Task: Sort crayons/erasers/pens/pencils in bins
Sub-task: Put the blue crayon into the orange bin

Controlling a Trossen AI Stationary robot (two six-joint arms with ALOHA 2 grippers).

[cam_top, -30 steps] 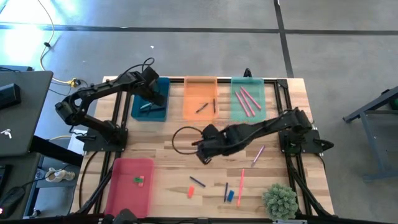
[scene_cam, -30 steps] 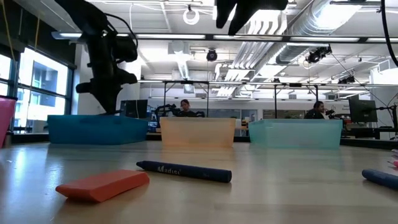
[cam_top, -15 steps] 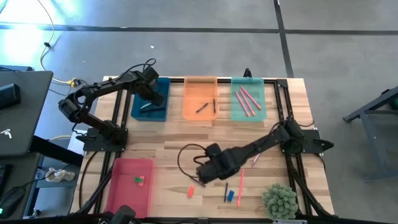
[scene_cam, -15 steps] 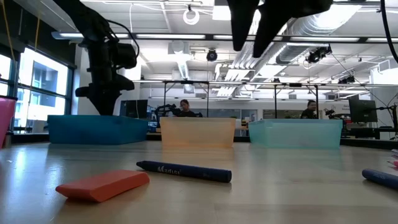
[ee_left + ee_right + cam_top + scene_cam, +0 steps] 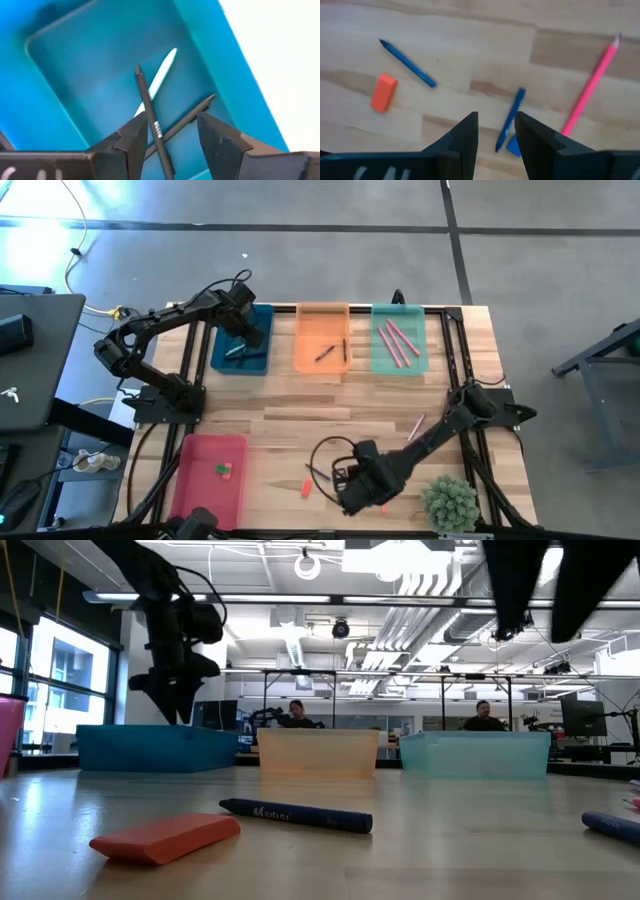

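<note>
Blue eraser (image 5: 514, 146) (hidden overhead) beside pen (image 5: 509, 119).

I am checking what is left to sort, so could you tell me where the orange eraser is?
The orange eraser lies on the table's front part in the high view, between the pink-red bin and the right gripper.

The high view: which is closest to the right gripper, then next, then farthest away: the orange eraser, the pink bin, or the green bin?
From the right gripper, near the table's front edge:
1. Orange eraser, just to its left on the wood.
2. Pink bin, farther left, at the front-left corner.
3. Green bin, far across the table in the back row.
</note>
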